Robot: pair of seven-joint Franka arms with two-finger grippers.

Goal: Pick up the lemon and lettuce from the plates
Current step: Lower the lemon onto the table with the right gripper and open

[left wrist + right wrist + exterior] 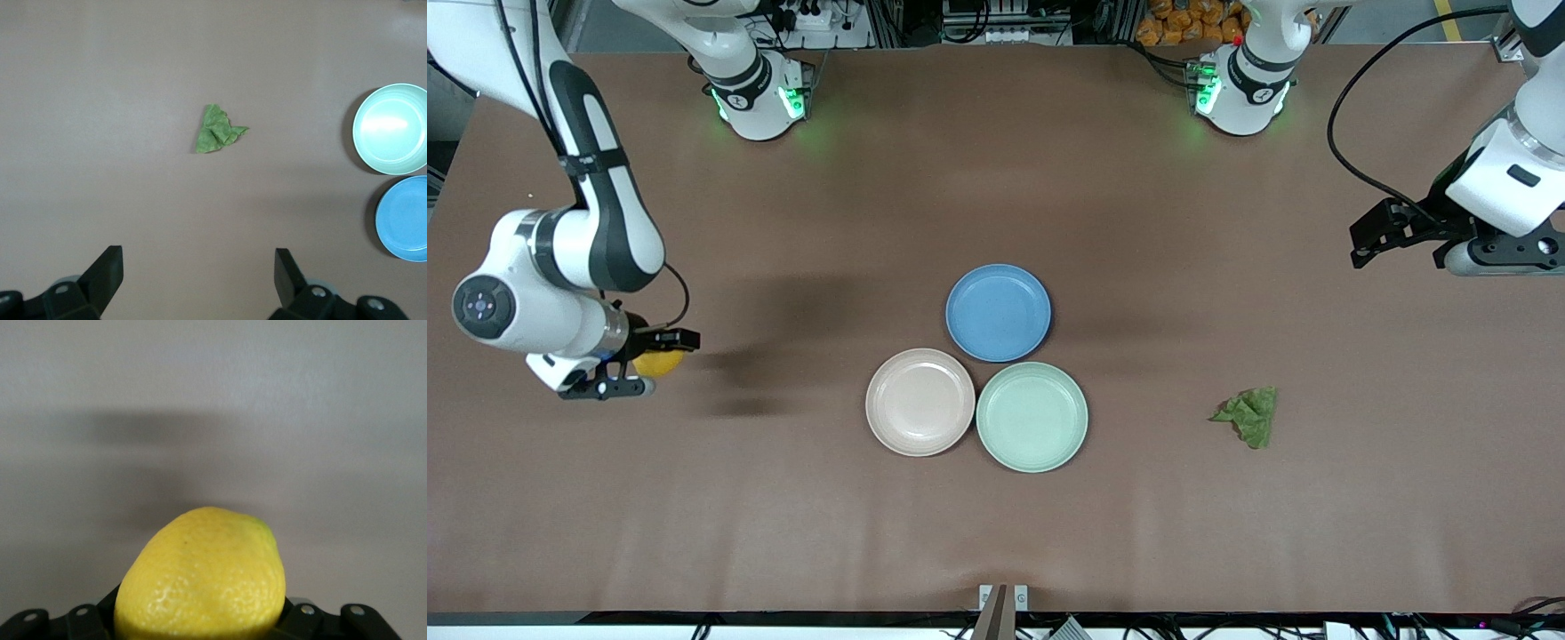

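Lemon (203,577) clamped in right tool (645,363); left tool (193,280) spread over table; lettuce (1248,414) seemingly off plates.

Lemon (660,363) in right hand (651,364); lettuce (1248,414) on table (783,516).

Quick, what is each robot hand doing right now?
Left gripper: open, holding nothing, up over the table near the lettuce.
Right gripper: closed on the lemon, over the table's right-arm end.
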